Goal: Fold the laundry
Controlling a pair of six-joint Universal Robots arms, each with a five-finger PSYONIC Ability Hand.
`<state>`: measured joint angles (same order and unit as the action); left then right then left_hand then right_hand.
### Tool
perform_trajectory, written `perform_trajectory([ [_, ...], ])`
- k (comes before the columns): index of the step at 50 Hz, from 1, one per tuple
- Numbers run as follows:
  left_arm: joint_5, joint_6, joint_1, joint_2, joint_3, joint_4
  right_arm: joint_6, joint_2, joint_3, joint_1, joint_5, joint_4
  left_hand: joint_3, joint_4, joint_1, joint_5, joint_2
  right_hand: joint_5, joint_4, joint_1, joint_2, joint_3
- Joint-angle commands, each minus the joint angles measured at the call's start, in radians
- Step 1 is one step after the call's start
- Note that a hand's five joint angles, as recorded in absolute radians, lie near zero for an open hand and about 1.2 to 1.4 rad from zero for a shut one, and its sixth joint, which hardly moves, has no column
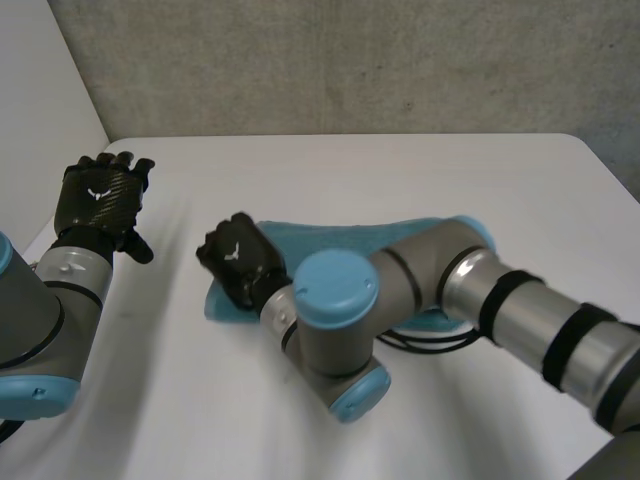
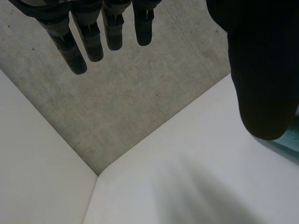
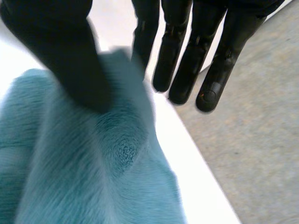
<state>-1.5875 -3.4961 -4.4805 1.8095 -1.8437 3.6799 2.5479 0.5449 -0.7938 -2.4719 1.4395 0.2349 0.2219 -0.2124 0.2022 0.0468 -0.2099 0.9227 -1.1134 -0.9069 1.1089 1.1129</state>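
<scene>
Hidden: the middle of the teal towel (image 1: 340,237) lies under the right arm (image 1: 440,275). The arm's elbow and blue cap cover it at the centre of the head view. The towel's right end goes behind the forearm, so I can't make out how it is folded.
Cut off: the left arm (image 1: 40,310) runs out at the lower left corner of the head view.
Hard to read: the towel's edge is a blur close to the right hand's fingers.
Towel: on the white table (image 1: 400,170) at centre frame, its long side running left to right. A teal sliver also shows just beside the left thumb (image 2: 261,70).
Right hand (image 1: 238,258): over the towel's left end, back of the hand up. The thumb (image 3: 74,70) rests on the cloth, and the nearest finger seems to sit behind the raised edge, so it looks like a pinch. The other fingers (image 3: 187,60) are straight and off the cloth.
Left hand (image 1: 100,195): at the upper left of the head view, upright and well apart from the towel. Its fingers (image 2: 88,42) are fairly straight, spread, and hold nothing.
Behind: a grey concrete wall (image 1: 350,60).
</scene>
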Motion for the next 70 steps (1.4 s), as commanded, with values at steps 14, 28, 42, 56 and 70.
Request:
perform_trajectory([
  [14, 0.037, 0.006, 0.125, 0.028, 0.090, -0.017, 0.397, 0.429, -0.397, 0.344, 0.159, -0.198, 0.003, -0.013, 0.023, 0.004, -0.015, -0.923, 0.939, 0.732, -0.934, -0.938],
  [28, 0.060, 0.014, 0.199, 0.106, 0.173, -0.152, 0.422, 0.467, -0.775, 0.603, 0.006, -0.105, 0.003, -0.013, 0.023, 0.004, -0.015, -0.131, 0.147, -0.059, -0.143, -0.147],
  [42, 0.052, 0.020, 0.143, -0.011, 0.126, -0.164, 0.371, 0.448, -0.441, 0.488, 0.025, -0.066, -0.002, -0.007, 0.017, -0.002, -0.010, 0.299, -0.283, -0.489, 0.287, 0.283],
  [56, 0.049, 0.132, 0.067, -0.104, 0.098, -0.164, 0.269, 0.011, 0.050, -0.011, 0.011, -0.212, -0.023, 0.014, -0.003, -0.023, 0.011, 0.299, -0.283, -0.489, 0.287, 0.283],
  [70, 0.064, 0.201, 0.112, -0.010, 0.216, -0.215, 0.466, 0.220, 0.016, 0.094, 0.177, -0.226, -0.011, 0.002, 0.008, -0.011, -0.001, -0.923, 0.939, 0.732, -0.934, -0.938],
])
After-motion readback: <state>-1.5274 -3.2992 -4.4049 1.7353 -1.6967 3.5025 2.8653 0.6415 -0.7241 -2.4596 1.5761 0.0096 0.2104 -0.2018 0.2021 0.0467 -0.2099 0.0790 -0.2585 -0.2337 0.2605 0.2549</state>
